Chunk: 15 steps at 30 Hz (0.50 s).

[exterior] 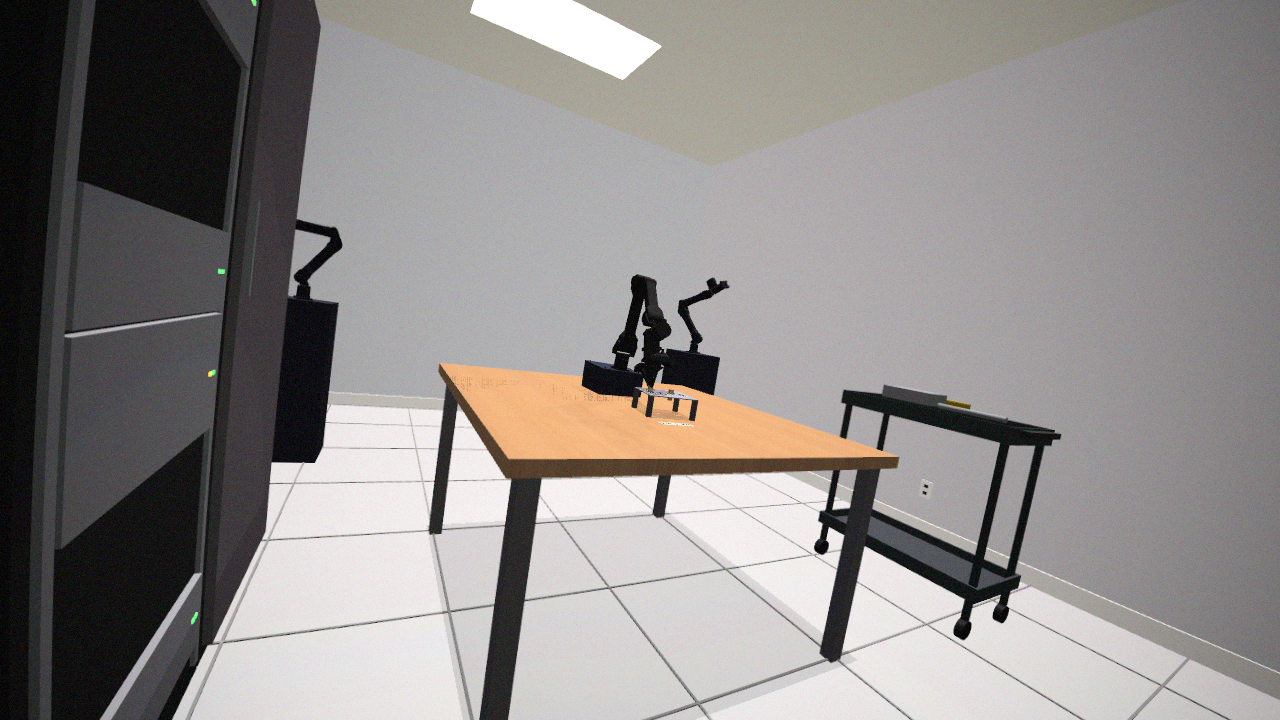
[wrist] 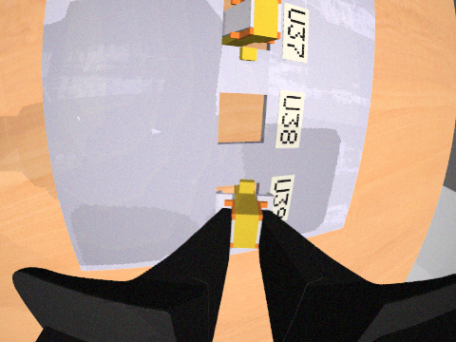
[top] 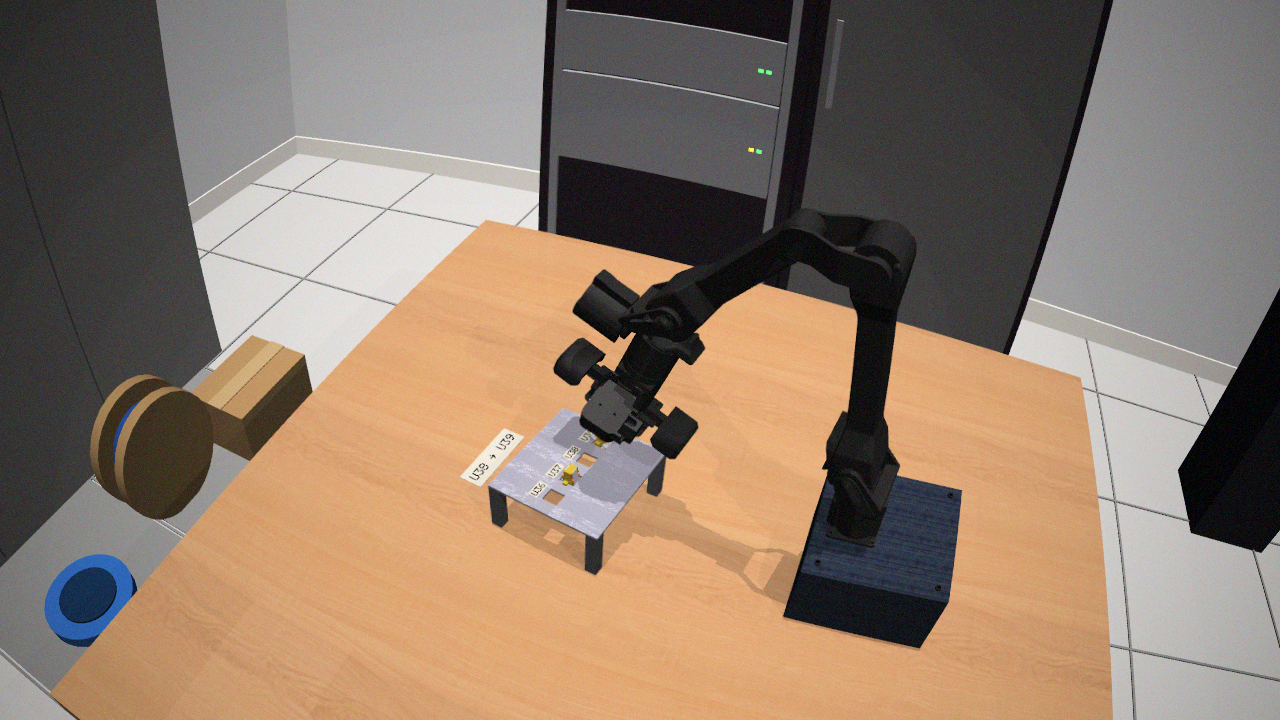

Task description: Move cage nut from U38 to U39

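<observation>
A: State of the claw (top: 602,436) (exterior: 651,385) (wrist: 246,217)?

B: Closed on the nut (top: 599,442) (wrist: 246,230). In the wrist view the nut sits between both fingertips, one against each side, its yellow body reaching past them toward the U39 hole (wrist: 225,189).

A: Position on the plate (top: 608,514) (exterior: 680,396) (wrist: 142,157)?

B: At U39. The nut covers most of that hole; a strip of opening shows beside its yellow tab. The U39 label (wrist: 283,197) is just beside the nut, partly cut off by the claw.

A: Seated square?

B: Cannot tell. The underside is hidden, so the spring wings' state below the plate is unread. Release not done.

A: U38 hole (top: 586,460) (wrist: 241,118)?

B: Open, with table (top: 358,573) (exterior: 698,447) (wrist: 24,237) wood visible through it. It lies between the two nuts.

A: Other nut (top: 570,473) (exterior: 670,394) (wrist: 266,21)?

B: In the hole at U37, apart from the claw; its top is cropped in the wrist view.

A: Arm (top: 742,268) (exterior: 637,304)?

B: Bent over the plate, claw pointing down at the U39 end. The strip (top: 492,458) (exterior: 675,424) reading U38 to U39 lies on the table near the plate.
</observation>
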Available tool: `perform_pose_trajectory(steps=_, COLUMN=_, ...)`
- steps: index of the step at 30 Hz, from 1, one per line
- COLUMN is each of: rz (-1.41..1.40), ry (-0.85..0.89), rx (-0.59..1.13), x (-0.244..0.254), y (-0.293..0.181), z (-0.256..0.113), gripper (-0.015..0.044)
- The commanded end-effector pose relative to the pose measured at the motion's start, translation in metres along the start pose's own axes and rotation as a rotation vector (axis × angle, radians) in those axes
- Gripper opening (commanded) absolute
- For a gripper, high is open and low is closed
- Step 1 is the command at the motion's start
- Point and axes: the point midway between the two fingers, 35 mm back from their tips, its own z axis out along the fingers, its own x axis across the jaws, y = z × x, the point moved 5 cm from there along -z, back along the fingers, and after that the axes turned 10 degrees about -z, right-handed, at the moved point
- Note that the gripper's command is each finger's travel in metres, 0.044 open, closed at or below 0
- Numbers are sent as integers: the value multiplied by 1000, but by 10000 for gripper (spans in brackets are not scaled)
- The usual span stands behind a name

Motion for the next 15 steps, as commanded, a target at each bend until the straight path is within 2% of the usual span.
perform_pose_trajectory(steps=1, rz=3, ry=-11, rx=6, x=0, y=0, z=-2, gripper=33)
perform_pose_trajectory(steps=15, rz=3, ry=-28, rx=9, x=2, y=0, z=-1, gripper=33)
